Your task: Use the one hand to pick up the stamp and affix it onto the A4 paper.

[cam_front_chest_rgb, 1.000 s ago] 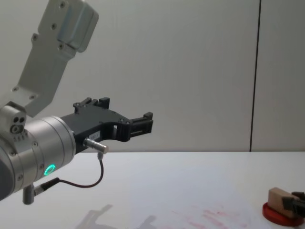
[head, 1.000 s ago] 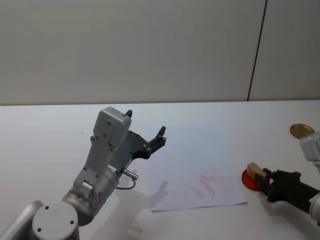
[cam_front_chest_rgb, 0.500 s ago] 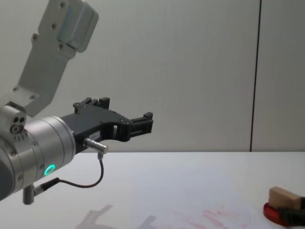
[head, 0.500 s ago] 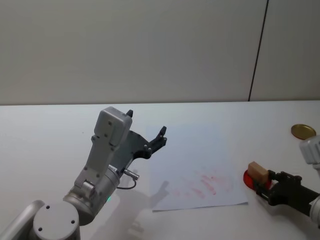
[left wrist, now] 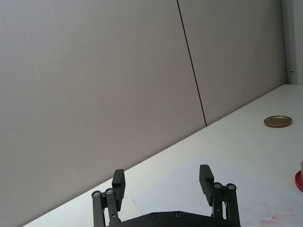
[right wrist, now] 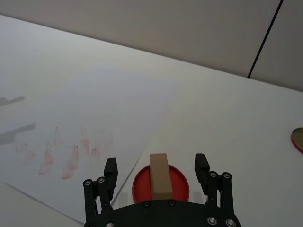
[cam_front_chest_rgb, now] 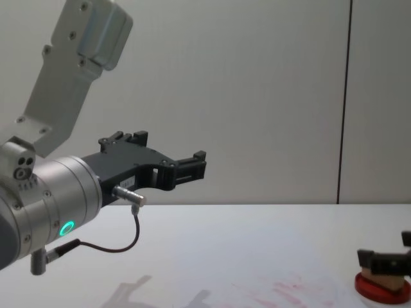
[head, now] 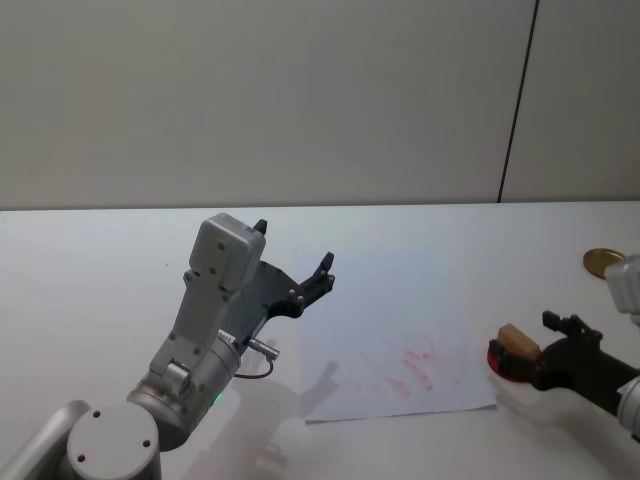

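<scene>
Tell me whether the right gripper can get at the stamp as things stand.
Probably yes: the right gripper is open with its fingers either side of the stamp, which sits on the red disc, nothing between.

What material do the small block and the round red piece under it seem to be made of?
The stamp looks like unfinished pale wood: matte tan faces, plain edges. The red disc under it may be plastic or an ink pad: flat, evenly red, with a thin raised rim; which one is unclear.
</scene>
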You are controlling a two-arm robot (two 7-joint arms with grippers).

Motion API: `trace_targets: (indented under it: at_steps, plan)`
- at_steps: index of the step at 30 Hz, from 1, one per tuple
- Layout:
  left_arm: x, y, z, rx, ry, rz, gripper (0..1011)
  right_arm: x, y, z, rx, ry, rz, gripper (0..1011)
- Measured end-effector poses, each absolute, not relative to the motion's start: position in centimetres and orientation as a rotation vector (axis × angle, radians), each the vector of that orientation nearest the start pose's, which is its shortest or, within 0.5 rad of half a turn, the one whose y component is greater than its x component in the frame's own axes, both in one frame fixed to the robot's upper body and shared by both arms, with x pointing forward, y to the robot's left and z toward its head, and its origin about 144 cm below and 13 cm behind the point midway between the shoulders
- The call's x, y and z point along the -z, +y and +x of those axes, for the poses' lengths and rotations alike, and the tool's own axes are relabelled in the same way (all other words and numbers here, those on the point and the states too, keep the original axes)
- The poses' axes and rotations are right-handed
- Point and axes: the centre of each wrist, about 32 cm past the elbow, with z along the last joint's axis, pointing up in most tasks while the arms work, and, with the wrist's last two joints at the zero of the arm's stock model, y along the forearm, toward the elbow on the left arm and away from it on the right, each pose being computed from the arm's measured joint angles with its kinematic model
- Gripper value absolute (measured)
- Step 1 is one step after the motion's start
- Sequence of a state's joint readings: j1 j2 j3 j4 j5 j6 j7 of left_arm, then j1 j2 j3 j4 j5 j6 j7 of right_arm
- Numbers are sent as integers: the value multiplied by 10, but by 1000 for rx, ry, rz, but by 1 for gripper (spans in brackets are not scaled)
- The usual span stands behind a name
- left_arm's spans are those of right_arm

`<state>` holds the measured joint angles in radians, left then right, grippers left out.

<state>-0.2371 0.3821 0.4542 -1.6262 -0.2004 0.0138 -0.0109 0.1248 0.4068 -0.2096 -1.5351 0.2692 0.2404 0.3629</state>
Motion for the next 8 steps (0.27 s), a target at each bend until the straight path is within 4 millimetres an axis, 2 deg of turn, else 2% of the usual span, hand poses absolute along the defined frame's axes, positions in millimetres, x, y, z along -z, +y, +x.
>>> trace_targets:
  at_steps: [2,8]
  plan:
    - [-1204,198,492,-1124,-268,61,993,-1171,-287,488,1045,76,-270,1001]
    - [-1204,198,492,-1124,-268,61,993,-1178,-284,487,1050,49,-245,1001]
